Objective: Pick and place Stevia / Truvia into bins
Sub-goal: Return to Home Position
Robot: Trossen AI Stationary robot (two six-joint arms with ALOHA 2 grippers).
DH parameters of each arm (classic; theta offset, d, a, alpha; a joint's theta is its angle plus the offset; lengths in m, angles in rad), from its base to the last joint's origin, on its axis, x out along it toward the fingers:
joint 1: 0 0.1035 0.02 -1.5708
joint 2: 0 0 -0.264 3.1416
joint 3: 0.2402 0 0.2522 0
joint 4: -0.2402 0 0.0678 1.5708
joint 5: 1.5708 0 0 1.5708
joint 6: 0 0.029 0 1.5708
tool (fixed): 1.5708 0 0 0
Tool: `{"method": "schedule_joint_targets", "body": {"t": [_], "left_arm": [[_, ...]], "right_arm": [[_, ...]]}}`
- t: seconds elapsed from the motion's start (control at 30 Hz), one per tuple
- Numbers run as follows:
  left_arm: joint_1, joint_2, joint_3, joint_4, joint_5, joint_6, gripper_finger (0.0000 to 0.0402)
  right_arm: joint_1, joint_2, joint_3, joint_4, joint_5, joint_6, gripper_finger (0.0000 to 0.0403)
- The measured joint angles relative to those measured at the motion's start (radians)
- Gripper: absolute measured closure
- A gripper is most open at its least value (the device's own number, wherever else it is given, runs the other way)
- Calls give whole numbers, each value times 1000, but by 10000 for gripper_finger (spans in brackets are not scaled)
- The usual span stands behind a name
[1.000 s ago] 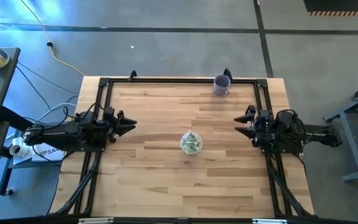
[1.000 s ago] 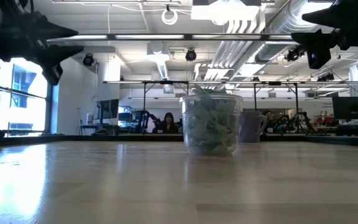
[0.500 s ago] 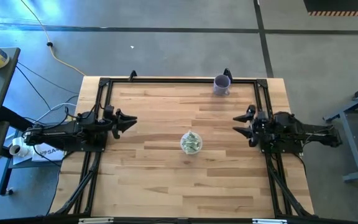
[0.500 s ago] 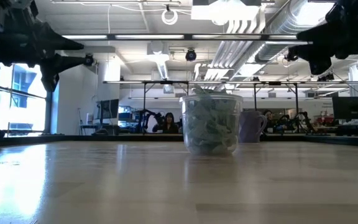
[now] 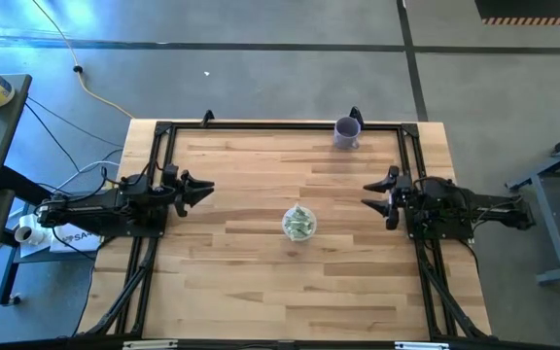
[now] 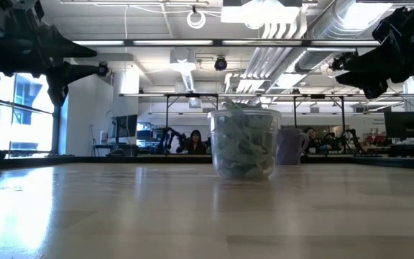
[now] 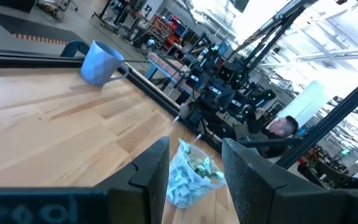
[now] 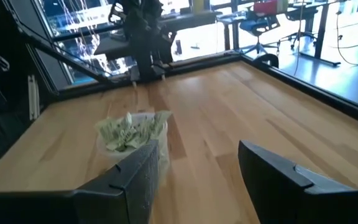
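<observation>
- While both arms sat drawn back over the side rails [image 5: 154, 194] of the bench [image 5: 261, 282], each reached level and inward, well above the wood.
- At the left edge, the left gripper [image 5: 205, 190] pointed toward the middle. Its fingers were parted by a moderate gap and held nothing, and its wrist view showed the cup through that gap.
- Opposite it at the right edge, the right gripper [image 5: 366, 194] faced inward, its fingers parted by a moderate gap and likewise empty.
- Between them and well apart from both, the clear cup [image 6: 264, 114] stood upright near the middle of the bench, slightly nearer the front edge than the two grippers.
- Pale green and white sachets [image 6: 239, 147] filled the cup up to the rim, and a few corners poked above it.
- The pale wooden boards of the bench were framed by black rails along the sides and the far edge.
- A lavender mug [image 5: 346, 132] stood upright at the far edge, right of centre and well behind the cup.
- Beyond the bench lay an open workshop with ceiling ducts [image 6: 293, 29], strip lights, and bright windows [image 6: 20, 108] on the left. A person [image 6: 194, 142] sat at a desk far back.
</observation>
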Motion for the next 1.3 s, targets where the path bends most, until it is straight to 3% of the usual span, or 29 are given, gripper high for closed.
{"method": "schedule_joint_targets", "body": {"t": [1.3], "left_arm": [[0,0,0,0,1,0,220]], "right_arm": [[0,0,0,-50,0,0,193]]}}
